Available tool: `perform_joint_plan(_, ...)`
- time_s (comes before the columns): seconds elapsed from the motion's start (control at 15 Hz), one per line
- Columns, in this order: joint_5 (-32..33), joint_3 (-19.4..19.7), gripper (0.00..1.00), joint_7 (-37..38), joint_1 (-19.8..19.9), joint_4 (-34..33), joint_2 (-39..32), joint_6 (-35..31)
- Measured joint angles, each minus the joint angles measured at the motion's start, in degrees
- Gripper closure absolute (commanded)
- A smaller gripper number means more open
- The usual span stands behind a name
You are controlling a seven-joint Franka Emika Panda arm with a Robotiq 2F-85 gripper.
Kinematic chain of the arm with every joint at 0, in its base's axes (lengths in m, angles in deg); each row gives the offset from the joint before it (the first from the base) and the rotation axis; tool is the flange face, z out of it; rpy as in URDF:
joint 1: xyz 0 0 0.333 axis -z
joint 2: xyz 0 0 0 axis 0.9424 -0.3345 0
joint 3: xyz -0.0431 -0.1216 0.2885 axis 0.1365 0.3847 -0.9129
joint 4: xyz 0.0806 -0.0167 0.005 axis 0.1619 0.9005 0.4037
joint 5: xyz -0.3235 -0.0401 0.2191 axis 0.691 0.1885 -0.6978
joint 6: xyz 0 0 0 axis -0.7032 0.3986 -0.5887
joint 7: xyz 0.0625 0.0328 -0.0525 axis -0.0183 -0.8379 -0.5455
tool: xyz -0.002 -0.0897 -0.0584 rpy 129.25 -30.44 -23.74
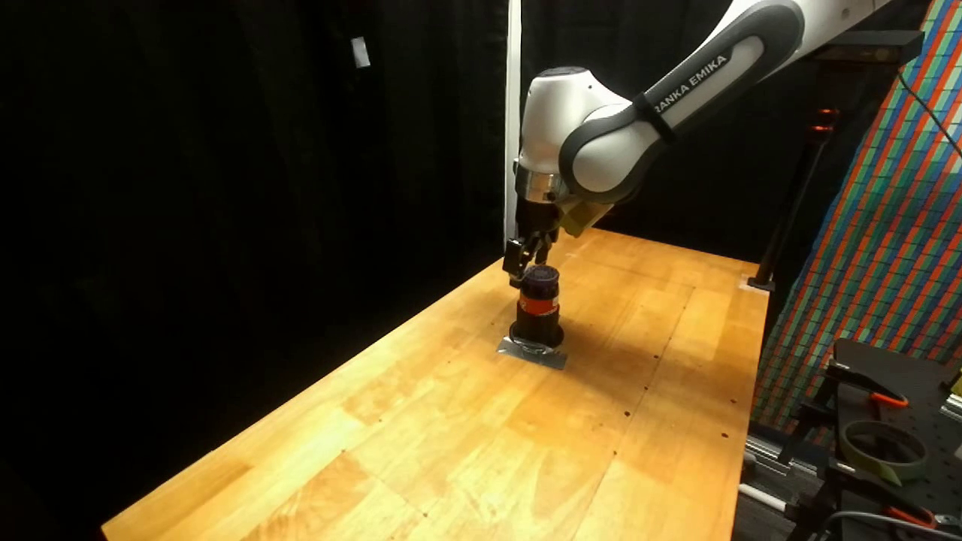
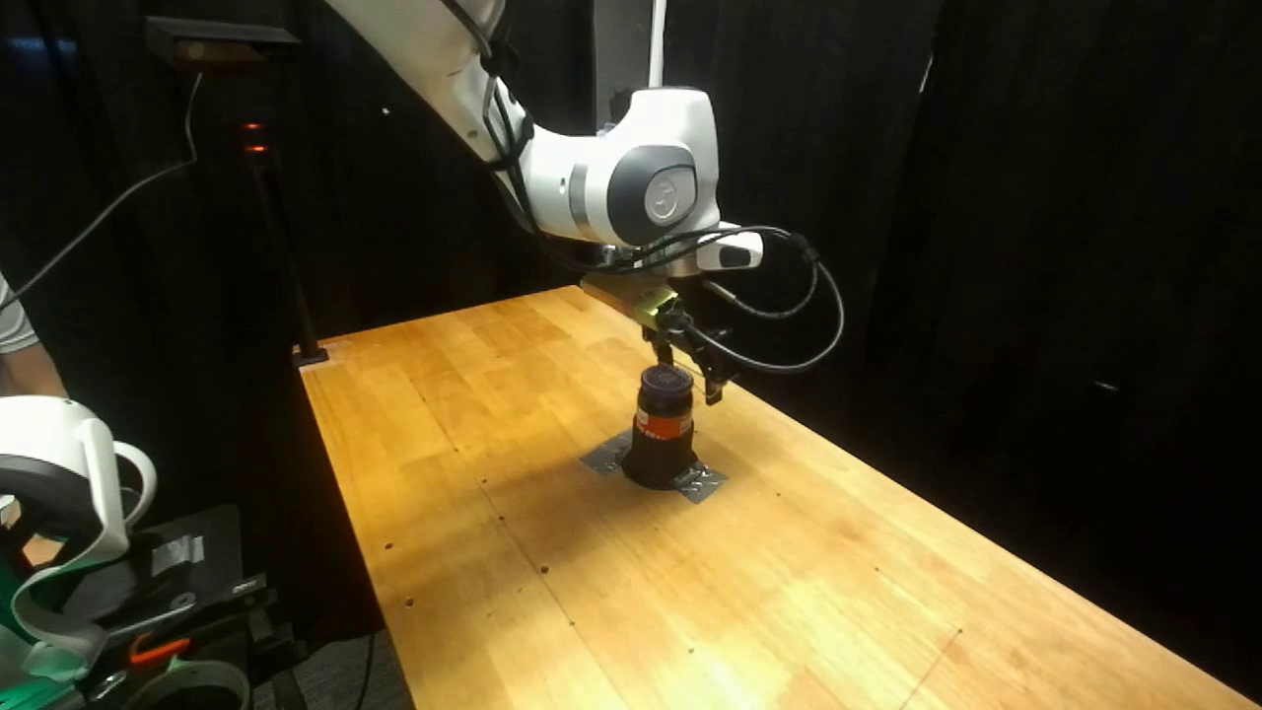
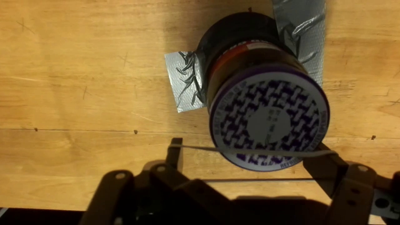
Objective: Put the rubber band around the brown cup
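The wooden surface supports the assembly. The arm reaches over it and holds the hand pointed downward. The hand is spread wide; its fingers pinch nothing between them. The brown cup stands upright just beside the fingers, its foot set in a dark base. Grey tape joins this base to the surface, likely to prevent shifting under sideways load. The rubber band is stretched around the fingers, whose spread presumably holds the loop wide enough to pass the lid. In the wrist view, one strand crosses the lid and the other lies beyond its rim; contact cannot be determined. The band does not yet encircle the cup: centre the loop before lowering.
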Motion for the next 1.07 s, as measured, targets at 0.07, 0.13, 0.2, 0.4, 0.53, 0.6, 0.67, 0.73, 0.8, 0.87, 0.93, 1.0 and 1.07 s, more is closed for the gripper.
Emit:
perform_joint_plan(0.07,-0.4,0.0,0.00,0.0,0.0,-0.3,-0.5,0.0)
perform_joint_plan(0.13,-0.8,0.1,0.00,0.0,0.0,-0.5,-1.0,0.1)
perform_joint_plan(0.2,-1.4,0.1,0.00,-0.1,0.0,-0.6,-1.3,0.3)
perform_joint_plan(0.4,-3.3,0.0,0.00,-1.2,0.0,-0.9,-1.6,3.4)
perform_joint_plan(0.53,-4.1,-0.1,0.00,-2.3,0.1,-1.2,-1.4,5.7)
perform_joint_plan(0.6,-4.4,-0.1,0.00,-2.8,0.1,-1.2,-1.1,6.4)
perform_joint_plan(0.67,-4.8,-0.1,0.00,-3.3,0.2,-1.1,-0.7,6.9)
perform_joint_plan(0.73,-5.3,-0.2,0.00,-3.8,0.4,-0.9,-0.3,7.1)
perform_joint_plan(0.8,-5.8,-0.3,0.00,-4.4,0.6,-0.5,0.1,7.1)
perform_joint_plan(0.87,-6.5,-0.4,0.00,-5.0,0.9,0.0,0.5,7.1)
perform_joint_plan(0.93,-7.4,-0.5,0.00,-5.7,1.2,0.6,1.0,7.1)
perform_joint_plan(1.0,-8.3,-0.8,0.00,-6.4,1.7,1.4,1.5,7.0)
perform_joint_plan(1.07,-9.2,-1.0,0.00,-7.2,2.1,2.1,1.9,6.9)
